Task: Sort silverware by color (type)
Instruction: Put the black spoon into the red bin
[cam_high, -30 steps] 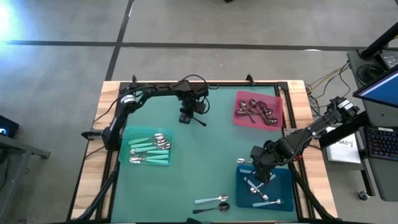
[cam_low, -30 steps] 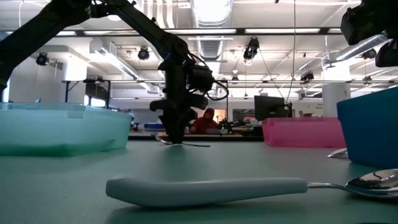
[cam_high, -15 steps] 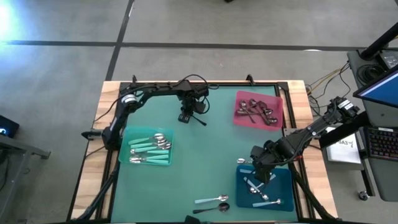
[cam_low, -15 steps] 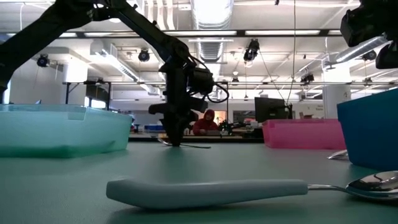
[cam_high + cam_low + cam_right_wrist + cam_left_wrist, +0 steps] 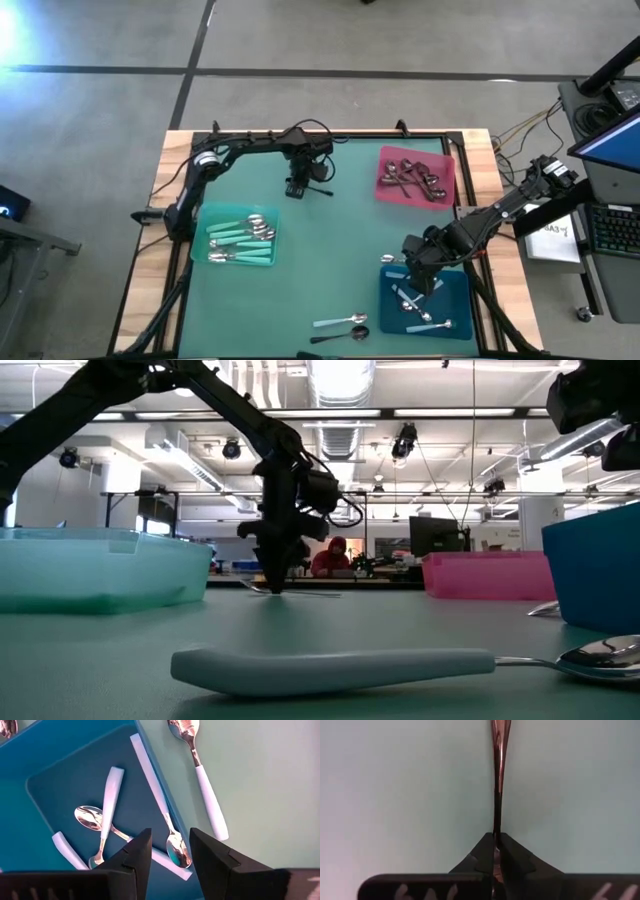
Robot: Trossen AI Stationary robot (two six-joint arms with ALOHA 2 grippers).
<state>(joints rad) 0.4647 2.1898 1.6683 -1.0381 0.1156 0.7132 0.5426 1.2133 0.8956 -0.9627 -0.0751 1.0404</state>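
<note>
Pinching a dark all-metal spoon (image 5: 497,780) by its handle, my left tool (image 5: 296,187) sits low at about 11 o'clock on the table (image 5: 330,255), fingers pressed together on the thin stem. Since a second ago the spoon has swung round: its free end pointed toward 4 o'clock, now it lies nearly level toward 3 o'clock, so I judge the grip has taken and the lift has yet to start. Pink bin (image 5: 447,178) at 1 o'clock holds the other dark spoons; that looks like its destination. Right tool (image 5: 419,268) hangs spread over the blue bin (image 5: 455,290) at 5 o'clock, holding nothing. Teal bin (image 5: 200,243) at 9 o'clock is filled. Pale blue spoon (image 5: 338,321) and one dark spoon (image 5: 340,335) wait at 6 o'clock.
</note>
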